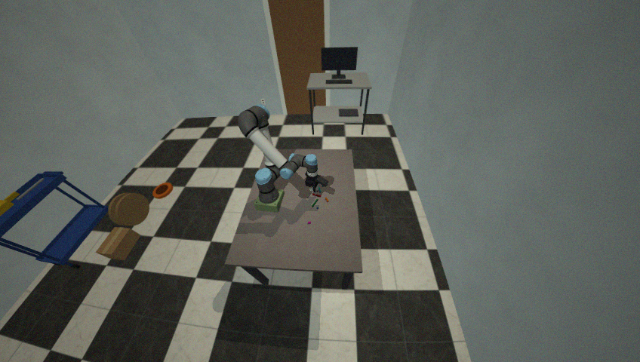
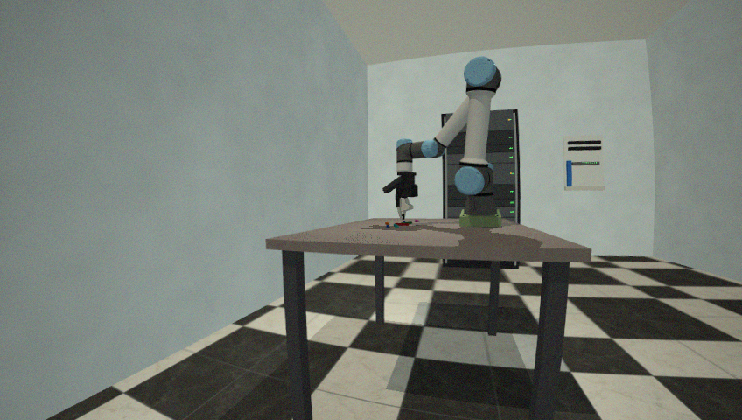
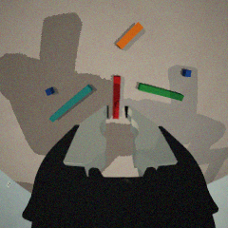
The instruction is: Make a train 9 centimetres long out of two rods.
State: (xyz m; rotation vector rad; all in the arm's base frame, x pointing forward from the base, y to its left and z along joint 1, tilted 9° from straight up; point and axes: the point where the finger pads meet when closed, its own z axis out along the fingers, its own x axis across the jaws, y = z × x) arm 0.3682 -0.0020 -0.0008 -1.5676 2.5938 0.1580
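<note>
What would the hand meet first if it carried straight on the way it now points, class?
Most likely the red rod. The hand points down at the table, its narrowly spaced fingers either side of the rod's near end. It hangs above the table, so remaining depth is unclear.

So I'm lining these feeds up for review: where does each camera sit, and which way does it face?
Top: high in the room, angled down at the table; the whole arm shows.
Exterior: low, off the table's end, facing the far wall; the arm and gripper show above the rods.
Wrist: on the gripper, looking down past both fingers at the tabletop.
Shared: the red rod below the gripper shows in wrist and top.
</note>
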